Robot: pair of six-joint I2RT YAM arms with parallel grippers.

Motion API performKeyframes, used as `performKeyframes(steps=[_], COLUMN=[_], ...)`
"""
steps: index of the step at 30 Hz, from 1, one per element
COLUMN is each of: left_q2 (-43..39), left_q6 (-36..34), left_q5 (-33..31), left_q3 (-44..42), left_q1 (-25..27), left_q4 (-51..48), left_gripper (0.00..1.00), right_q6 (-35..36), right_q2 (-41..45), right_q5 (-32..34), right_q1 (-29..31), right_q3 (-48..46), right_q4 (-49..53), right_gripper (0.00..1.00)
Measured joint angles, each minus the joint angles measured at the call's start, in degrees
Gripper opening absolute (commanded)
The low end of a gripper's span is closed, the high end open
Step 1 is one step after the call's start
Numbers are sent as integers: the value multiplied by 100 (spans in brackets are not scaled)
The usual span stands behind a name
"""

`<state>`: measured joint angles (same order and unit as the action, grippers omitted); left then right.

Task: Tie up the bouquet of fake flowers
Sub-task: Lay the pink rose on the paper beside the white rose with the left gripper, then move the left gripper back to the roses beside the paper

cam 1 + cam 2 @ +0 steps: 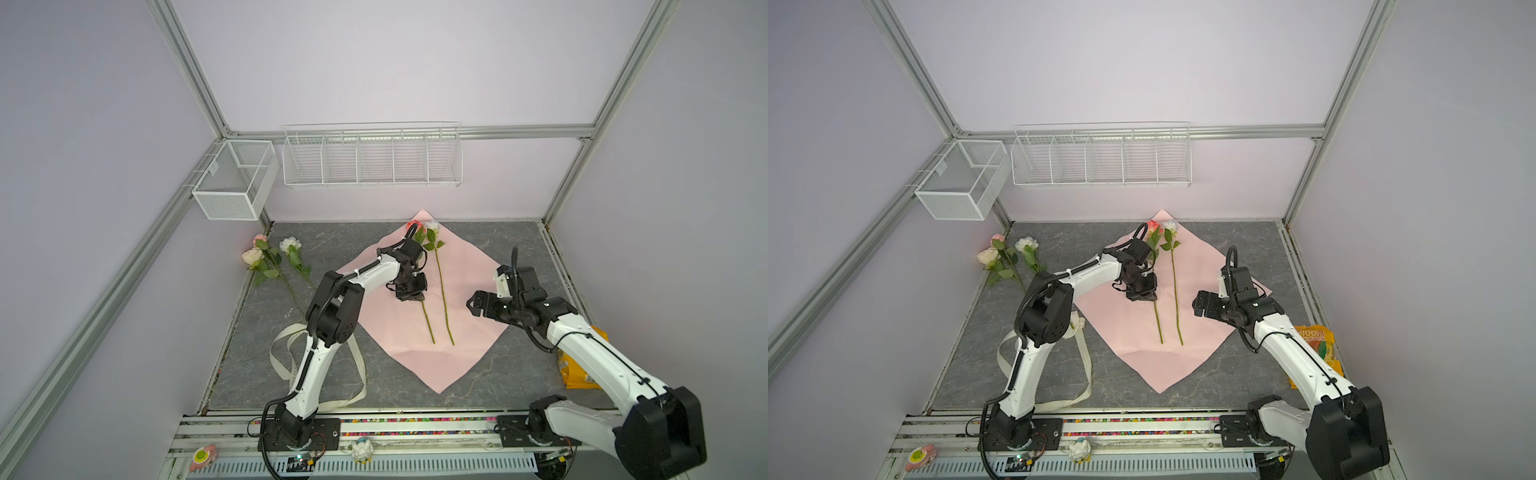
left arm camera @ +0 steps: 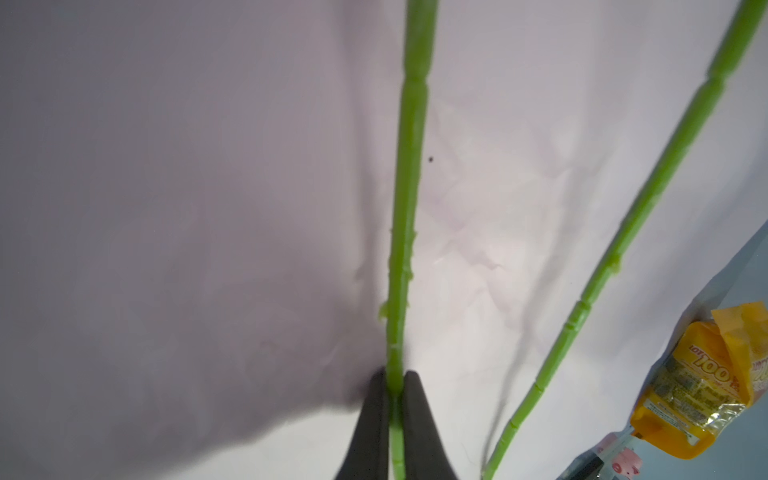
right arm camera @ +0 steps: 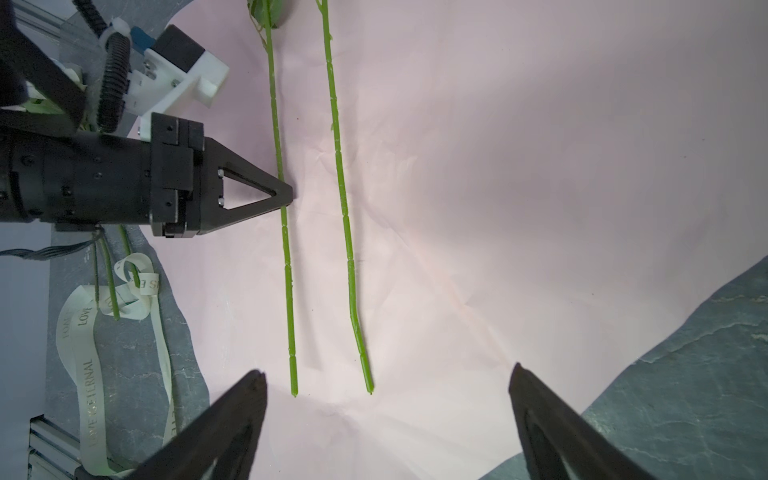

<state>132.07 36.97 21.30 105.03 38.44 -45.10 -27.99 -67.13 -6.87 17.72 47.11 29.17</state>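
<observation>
The bouquet of fake flowers (image 1: 432, 245) was not yet gathered. 2 roses lay side by side on the pink paper (image 1: 469, 336): the coral rose (image 1: 427, 320) and the white rose (image 1: 442, 286). 3 more roses (image 1: 270, 259) lay on the bench (image 1: 332, 245) well to the left, their stem ends over the ribbon (image 3: 89, 370). The left tool (image 2: 397, 382) was pinched shut on the coral rose's stem, low against the paper. The right tool (image 3: 388, 371) hung wide open over the paper's right side, gripping nothing. Likely risks: the thin stem could roll or cling as the jaws part, and tips scraping the paper could crease or drag it.
</observation>
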Motion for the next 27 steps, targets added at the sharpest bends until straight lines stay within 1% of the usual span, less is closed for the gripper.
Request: performKeyframes(steps=[2,4,5,8,11,14,15,16,17,18,21,23,25,26,27], left_q2=[31,52,59,59,57,-37,-103,-179,-313,-466,-1263,-1829,-2347,-2573,-2752], left_q6=[-50,-109,-146,-229,-321,-424,-472,-514,-573,-605,-796,-892,-977,-1038,-1097], left_q5=[-48,-118,-146,-219,-326,-514,-621,-715,-848,-962,-1405,-1679,-1899,-1985,-2044], left_q3=[66,149,192,256,256,254,247,229,186,111,-267,-533,-837,-1003,-1196], left_q1=[7,24,33,55,72,87,94,96,96,96,44,-92,-409,-669,-1014], left_q4=[-57,-133,-173,-238,-297,-413,-468,-498,-522,-516,-509,-468,-424,-404,-372], left_gripper=[12,19,20,28,34,40,42,45,47,48,49,49,47,44,39], right_q6=[-11,-13,-13,-13,-13,-20,-35,-42,-70,-125,-315,-398,-457,-485,-509], right_q2=[0,-2,-2,-2,-2,20,52,90,157,221,452,540,533,501,444], right_q5=[0,0,-2,-2,-2,-2,-4,-9,-28,-44,-59,-131,-308,-431,-549], right_q1=[0,0,0,-2,0,0,0,0,0,0,-2,-2,-7,-4,7], right_q3=[0,0,0,0,0,0,-4,-9,-22,-33,-39,-39,-39,-39,-37], right_q4=[0,0,0,0,0,-4,-11,-22,-57,-105,-234,-350,-533,-647,-761], right_gripper=[94,94,94,94,95,98,100,97,89,89,89,89,89,89,89])
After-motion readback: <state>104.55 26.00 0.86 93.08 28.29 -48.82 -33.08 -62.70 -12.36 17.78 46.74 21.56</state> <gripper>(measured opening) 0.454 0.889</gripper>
